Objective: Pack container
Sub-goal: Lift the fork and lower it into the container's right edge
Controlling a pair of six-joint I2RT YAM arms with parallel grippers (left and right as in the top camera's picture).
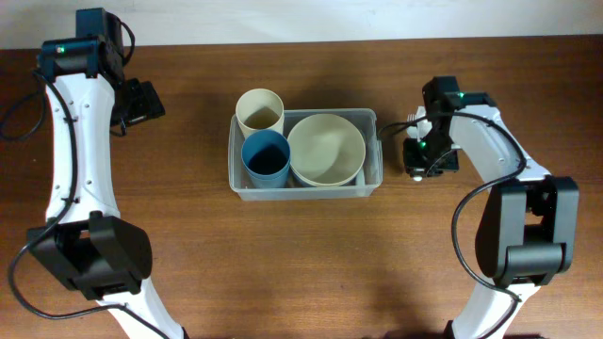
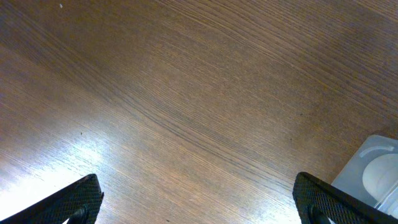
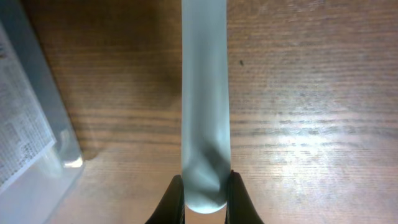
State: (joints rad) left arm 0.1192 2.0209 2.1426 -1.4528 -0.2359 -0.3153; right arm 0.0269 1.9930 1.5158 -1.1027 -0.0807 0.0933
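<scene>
The clear plastic container [image 1: 372, 186] stands at the table's middle. It holds a cream cup [image 1: 259, 111], a blue cup [image 1: 267, 158] and a cream bowl [image 1: 326, 149]. My right gripper [image 1: 421, 143] is just right of the container. In the right wrist view it [image 3: 205, 193] is shut on the end of a pale, bluish-white flat utensil handle [image 3: 205, 93]; the handle's far end is out of frame. The container's wall [image 3: 37, 143] is at the left there. My left gripper [image 1: 141, 99] is open and empty at the far left, fingers wide apart [image 2: 199, 205] over bare wood.
A corner of the container [image 2: 373, 171] shows at the lower right of the left wrist view. The table is dark brown wood [image 1: 301, 264]. The right arm's base [image 1: 523, 235] stands at the lower right and the left arm's base [image 1: 94, 254] at the lower left.
</scene>
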